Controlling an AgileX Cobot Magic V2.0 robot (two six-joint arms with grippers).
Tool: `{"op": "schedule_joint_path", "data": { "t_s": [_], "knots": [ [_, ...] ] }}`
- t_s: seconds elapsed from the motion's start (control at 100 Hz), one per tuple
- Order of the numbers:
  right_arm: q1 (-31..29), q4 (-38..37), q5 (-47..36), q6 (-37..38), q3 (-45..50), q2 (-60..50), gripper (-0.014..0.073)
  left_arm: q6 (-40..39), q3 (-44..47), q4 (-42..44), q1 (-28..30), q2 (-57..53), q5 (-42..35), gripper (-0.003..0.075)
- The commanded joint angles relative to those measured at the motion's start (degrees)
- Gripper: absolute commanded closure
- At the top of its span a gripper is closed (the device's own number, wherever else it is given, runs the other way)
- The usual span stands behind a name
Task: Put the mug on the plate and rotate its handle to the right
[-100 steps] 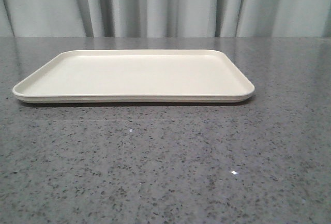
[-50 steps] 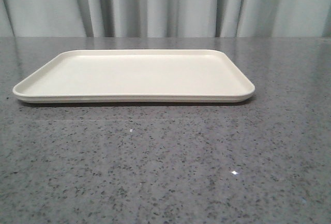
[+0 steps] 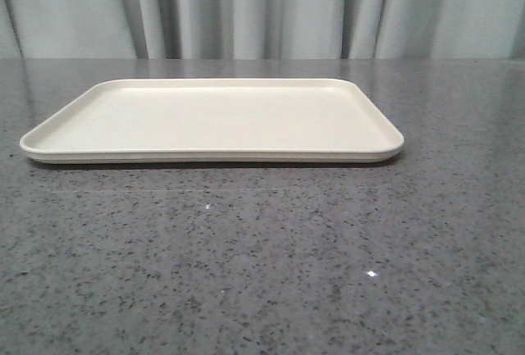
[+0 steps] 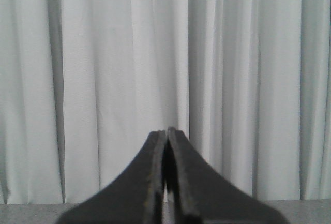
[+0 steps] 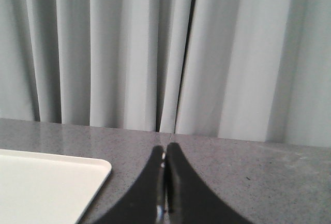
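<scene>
The cream plate (image 3: 212,119) lies flat on the grey speckled table, in the middle of the front view, with nothing on it. One rounded corner of it shows in the right wrist view (image 5: 46,182). The mug and its handle are out of view in every frame. My left gripper (image 4: 166,133) is shut and empty, facing the curtain. My right gripper (image 5: 164,150) is shut and empty, above the table beside the plate's corner. Neither arm shows in the front view.
A pale pleated curtain (image 3: 262,6) hangs along the far edge of the table. The grey stone tabletop (image 3: 262,265) stretches in front of the plate and to both sides of it.
</scene>
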Motion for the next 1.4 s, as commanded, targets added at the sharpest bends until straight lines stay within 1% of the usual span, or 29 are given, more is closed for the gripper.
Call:
{"op": "schedule_joint_path", "data": {
  "t_s": [0.0, 0.21, 0.3, 0.45, 0.65, 0.76, 0.88, 0.96, 1.15, 1.27, 1.34, 1.39],
  "knots": [
    [-0.1, -0.6, -1.4, -0.2, -6.4, 4.3, 0.0704, -0.6, -5.6, -0.4, 0.1, 2.2, 0.8, 0.0740],
    [-0.1, -0.6, 2.8, -0.2, -18.6, 11.5, 0.0704, -0.6, -14.9, -0.3, 0.1, 7.5, 7.9, 0.0740],
    [-0.1, -0.7, 4.8, -0.6, -24.2, 14.8, 0.0704, -0.6, -19.5, 1.5, 0.1, 10.6, 10.9, 0.0740],
    [-0.1, -0.7, 9.1, -4.0, -33.7, 20.6, 0.0704, -0.5, -28.7, 4.0, 0.1, 17.0, 17.4, 0.0740],
    [-0.1, -0.7, 17.8, -9.3, -45.8, 28.9, 0.0704, -0.3, -42.6, 8.5, 0.1, 26.1, 29.5, 0.0740],
    [-0.1, -0.7, 19.2, -11.9, -51.1, 32.1, 0.0704, -0.2, -48.5, 11.3, 0.1, 30.5, 33.4, 0.0740],
    [-0.1, -0.9, 20.3, -12.9, -56.0, 35.1, 0.0704, -0.2, -52.7, 14.2, 0.1, 33.7, 34.3, 0.0740],
    [-0.1, -1.6, 22.6, -13.1, -59.3, 37.2, 0.0704, -0.2, -55.1, 14.8, 0.1, 35.7, 35.4, 0.0740],
    [-0.1, -3.4, 26.0, -14.2, -66.4, 42.4, 0.0702, 0.0, -60.7, 15.8, 0.1, 40.3, 40.9, 0.0740],
    [-0.1, -3.8, 29.5, -14.2, -70.3, 44.9, 0.0698, 0.3, -64.1, 15.8, 0.1, 43.4, 45.8, 0.0740],
    [-0.1, -3.8, 30.4, -14.2, -71.5, 45.8, 0.0662, 1.8, -65.7, 15.8, 0.1, 45.1, 47.4, 0.0740],
    [-0.1, -3.8, 30.5, -14.2, -71.7, 46.1, 0.0611, 1.8, -66.8, 15.8, 0.1, 46.0, 48.2, 0.0740]
  ]
}}
